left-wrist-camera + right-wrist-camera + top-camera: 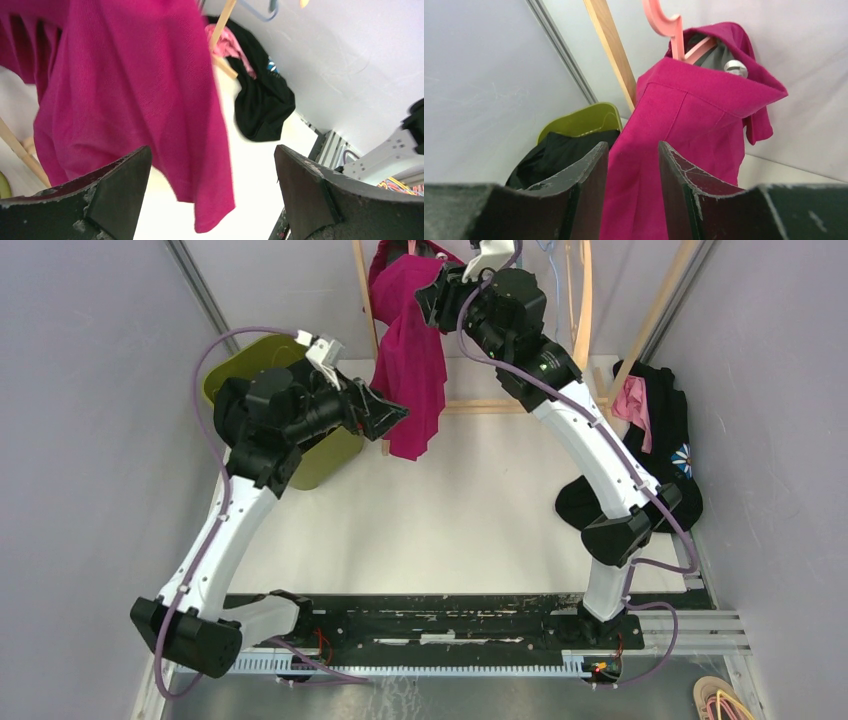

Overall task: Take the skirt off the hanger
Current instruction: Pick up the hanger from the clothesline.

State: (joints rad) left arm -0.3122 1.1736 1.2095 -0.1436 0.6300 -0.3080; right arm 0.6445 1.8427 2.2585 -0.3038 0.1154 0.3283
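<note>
Hanging from the pink hanger [677, 37], the magenta skirt [694, 115] drapes straight ahead of the right gripper [633, 150], whose half-closed jaws hold nothing. The left gripper [212, 155] stands spread wide, holding nothing; the skirt's hem dangles just in front of and above its fingers. A green bin [584, 120] sits beyond the right gripper, to its left.

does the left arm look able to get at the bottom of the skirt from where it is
Probably yes: the left gripper is open, and the skirt hangs loose right in front of it, with nothing in between.
</note>
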